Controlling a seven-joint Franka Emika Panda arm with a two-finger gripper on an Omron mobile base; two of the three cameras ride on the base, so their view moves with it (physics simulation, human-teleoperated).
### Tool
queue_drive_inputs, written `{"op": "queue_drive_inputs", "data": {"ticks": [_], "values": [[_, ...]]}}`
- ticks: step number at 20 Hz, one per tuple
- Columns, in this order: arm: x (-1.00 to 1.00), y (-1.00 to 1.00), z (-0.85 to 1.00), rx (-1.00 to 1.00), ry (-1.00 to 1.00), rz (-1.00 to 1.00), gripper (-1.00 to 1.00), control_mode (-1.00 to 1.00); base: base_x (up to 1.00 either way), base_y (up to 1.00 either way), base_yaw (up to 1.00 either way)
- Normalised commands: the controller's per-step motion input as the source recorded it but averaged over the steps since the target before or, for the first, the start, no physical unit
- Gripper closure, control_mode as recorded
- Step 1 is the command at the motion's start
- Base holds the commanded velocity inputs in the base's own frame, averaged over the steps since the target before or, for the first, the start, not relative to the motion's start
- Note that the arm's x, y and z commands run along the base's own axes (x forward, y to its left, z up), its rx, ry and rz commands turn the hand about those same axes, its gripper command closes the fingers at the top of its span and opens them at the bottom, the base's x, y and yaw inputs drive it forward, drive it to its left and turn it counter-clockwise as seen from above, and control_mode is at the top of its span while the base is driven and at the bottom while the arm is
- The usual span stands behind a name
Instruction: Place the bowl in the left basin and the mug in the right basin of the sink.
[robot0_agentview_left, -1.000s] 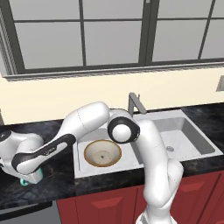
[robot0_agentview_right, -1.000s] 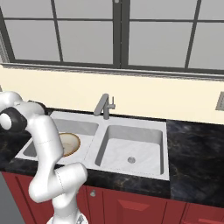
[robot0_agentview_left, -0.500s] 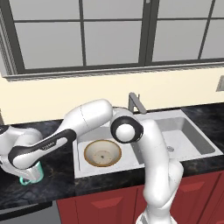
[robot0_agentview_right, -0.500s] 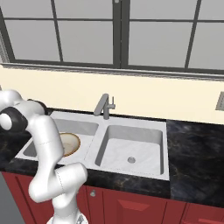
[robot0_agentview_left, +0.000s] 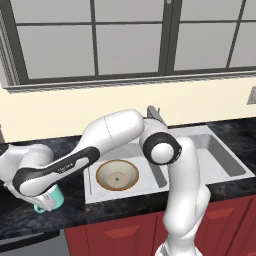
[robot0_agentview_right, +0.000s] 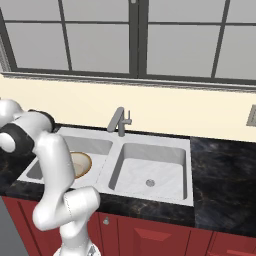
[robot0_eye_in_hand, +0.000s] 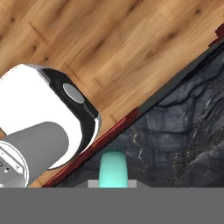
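- Dark marbled counter (robot0_agentview_left: 20, 220) left of the sink (robot0_agentview_left: 227, 172) lies below the mug (robot0_agentview_left: 54, 198), with the gripper (robot0_agentview_left: 46, 201) clamped shut on it near the front edge.
- Bowl (robot0_agentview_left: 117, 175) already sits in the left basin (robot0_agentview_left: 145, 152).
- Risk: the mug must cross over the bowl to the right basin (robot0_agentview_right: 150, 172); a thin grip could let it slip, or a low swing might clip the faucet (robot0_agentview_right: 119, 121).

The bowl (robot0_agentview_left: 117, 175) lies in the left basin (robot0_agentview_left: 95, 182) of the sink (robot0_agentview_right: 150, 147) — the mug (robot0_agentview_left: 54, 198) is held above the counter (robot0_agentview_left: 20, 220) left of it.
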Motion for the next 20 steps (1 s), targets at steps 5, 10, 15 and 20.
{"op": "queue_drive_inputs", "data": {"ticks": [5, 10, 15, 20], "values": [[-0.07, -0.66, 0.50, 0.00, -0.07, -0.14, 1.00, -1.00, 0.00, 0.00, 0.00], [0.00, -0.71, 0.46, 0.07, -0.08, -0.12, 1.00, -1.00, 0.00, 0.00, 0.00], [0.00, -0.86, 0.25, 0.16, -0.03, -0.04, 1.00, -1.00, 0.00, 0.00, 0.00], [0.00, -0.80, 0.11, 0.16, 0.00, 0.06, 1.00, -1.00, 0.00, 0.00, 0.00]]}}
